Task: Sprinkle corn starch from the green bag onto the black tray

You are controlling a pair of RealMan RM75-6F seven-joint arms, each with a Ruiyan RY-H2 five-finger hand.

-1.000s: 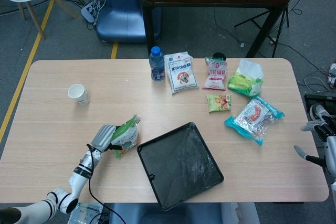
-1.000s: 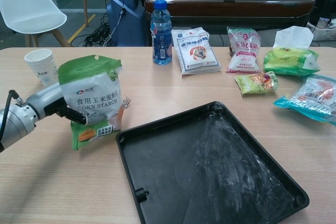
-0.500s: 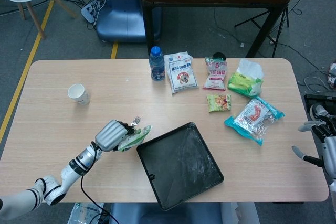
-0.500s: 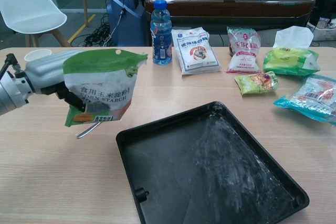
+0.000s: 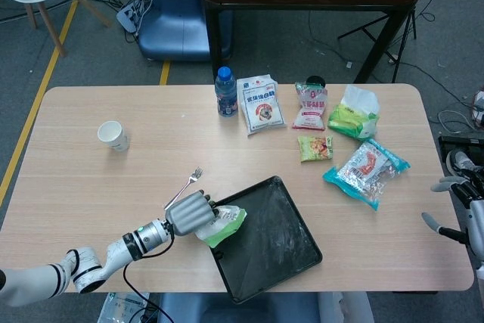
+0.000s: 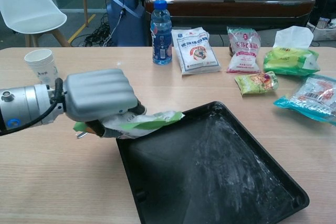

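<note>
Fingers of the left hand are curled tight around the green bag, knuckles up, so the bag sticks out sideways from under them, tipped nearly flat with its top end poking over the left edge of the black tray. Head view shows the same thing: left hand clamped on the bag right at the tray's near-left rim. The forearm comes in low from the left, roughly level with the table. A fork lies on the table just behind the hand. The tray has white powder smears on it already. Far right, the right hand hangs off the table edge, fingers spread, holding nothing.
</note>
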